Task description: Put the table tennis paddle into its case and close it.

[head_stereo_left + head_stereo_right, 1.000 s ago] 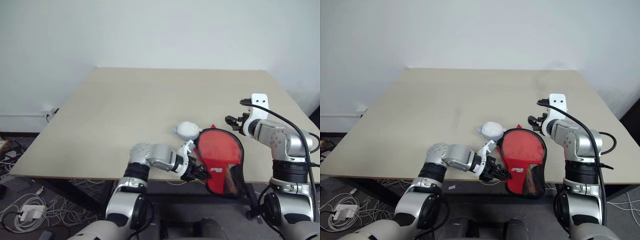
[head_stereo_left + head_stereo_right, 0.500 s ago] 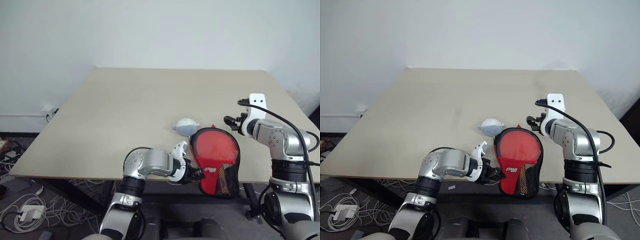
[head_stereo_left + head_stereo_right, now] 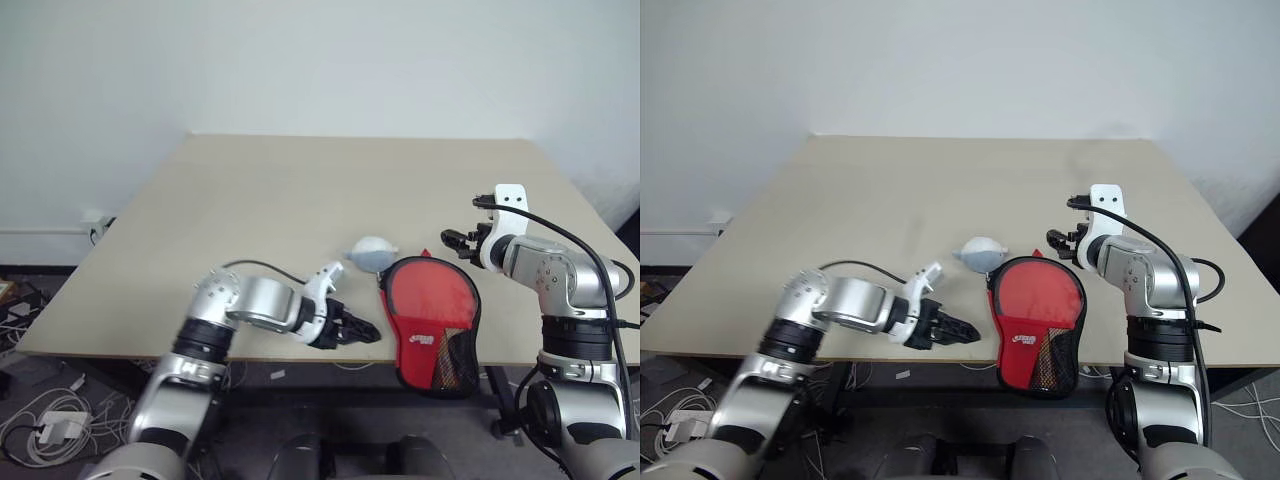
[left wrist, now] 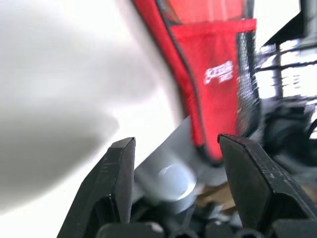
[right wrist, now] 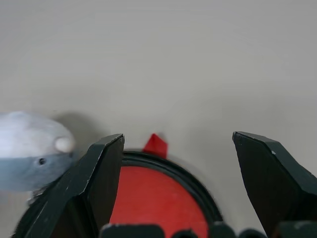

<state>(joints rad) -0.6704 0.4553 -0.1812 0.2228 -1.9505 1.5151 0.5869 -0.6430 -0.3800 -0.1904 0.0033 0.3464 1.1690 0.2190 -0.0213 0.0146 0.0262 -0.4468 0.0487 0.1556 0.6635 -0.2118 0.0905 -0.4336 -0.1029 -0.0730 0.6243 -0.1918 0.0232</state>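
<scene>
Jaws, left gripper [image 3: 368,330]: parted, nothing between them, black fingers [image 4: 116,183] spread with a clear gap. Position: over the near edge of the worktop [image 3: 300,200], beside the case [image 3: 432,318] on its left, not touching it. Changed from a second ago, when these jaws were shut at the case's edge; they have since opened and drawn off to the left.

Jaws, right gripper [image 3: 455,243]: wide apart, holding nothing. Position: just past the round far end of the case, above the worktop surface, pointing toward the case's upper rim. No shift of note from the earlier pictures.

Case: soft, paddle-shaped, red with black edging, white logo on the red panel near the narrow end, black mesh at that end. Lies flat near the front edge of the worktop, round end away from the robot, narrow mesh end hanging over the near edge. Small red tab [image 5: 155,145] stands at the round end. Whether its zip is shut cannot be told.

Table tennis paddle: cannot be told apart from the case.

Pale grey round lump [image 3: 371,253]: rests on the worktop just beyond the case's upper left rim, close beside it.

Worktop: light beige, otherwise bare.
</scene>
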